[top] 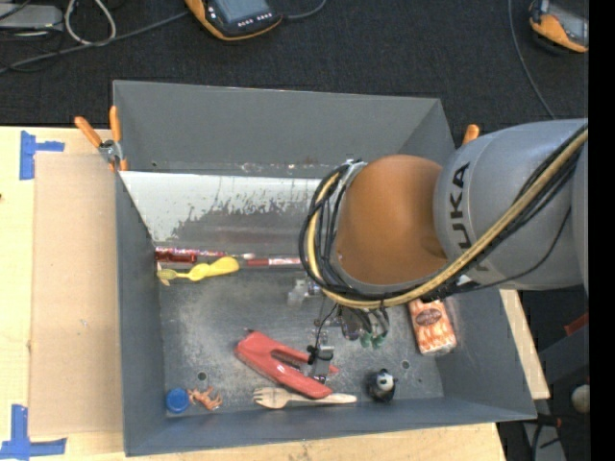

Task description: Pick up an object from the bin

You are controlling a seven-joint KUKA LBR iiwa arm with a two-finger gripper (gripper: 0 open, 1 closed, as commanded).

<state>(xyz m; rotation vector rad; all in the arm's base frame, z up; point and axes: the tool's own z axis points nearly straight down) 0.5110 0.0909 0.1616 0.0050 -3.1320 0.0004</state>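
Note:
My gripper [322, 349] hangs low in the bin's front middle, under the arm's orange cover, and its tip comes down right at the upper right end of a red flat tool [277, 361]. That tool lies slanted on the bin floor. Whether the gripper touches the tool I cannot tell. Just in front of the tool lies a pale wooden fork [304, 399]. A small black round thing [382, 384] sits to the right of the fork. An orange printed packet [432, 327] lies right of the gripper, against the right wall.
A yellow toy-like piece [208, 271] and a red and silver stick [223, 255] lie at the back left of the floor. In the front left corner are a blue cap [176, 400] and a tiny orange figure [204, 399]. The arm covers the bin's right middle.

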